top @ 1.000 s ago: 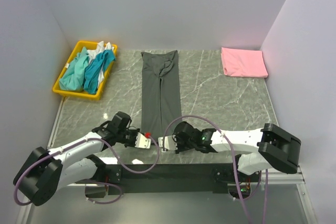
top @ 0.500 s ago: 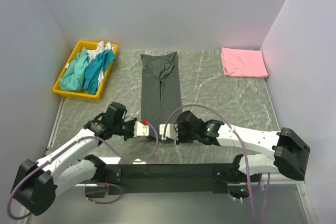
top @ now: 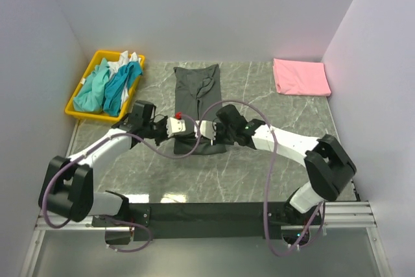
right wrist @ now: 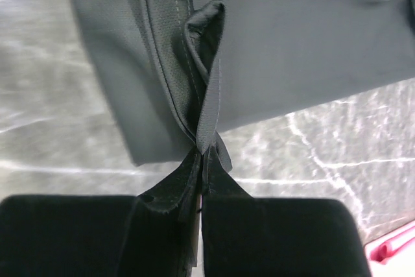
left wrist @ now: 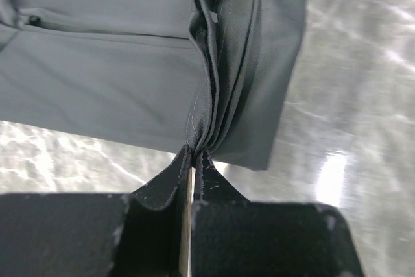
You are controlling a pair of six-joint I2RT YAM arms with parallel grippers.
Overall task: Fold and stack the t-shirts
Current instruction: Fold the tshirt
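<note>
The dark charcoal grey t-shirt lies as a long narrow strip in the middle of the table, its near end lifted and carried over the rest. My left gripper is shut on the near left corner of its hem. My right gripper is shut on the near right corner. The two grippers hang side by side, close together, above the strip's middle. A pink t-shirt lies folded at the far right. Teal and white t-shirts are bunched in the yellow tray.
The yellow tray sits at the far left against the wall. White walls close the table on the left, back and right. Marble tabletop shows in front of the grey shirt. Purple cables loop from both arms over the near part of the table.
Both grippers have carried the grey shirt's near hem away from the table's near edge toward the back, doubling the strip over itself. The arms have stretched out.
</note>
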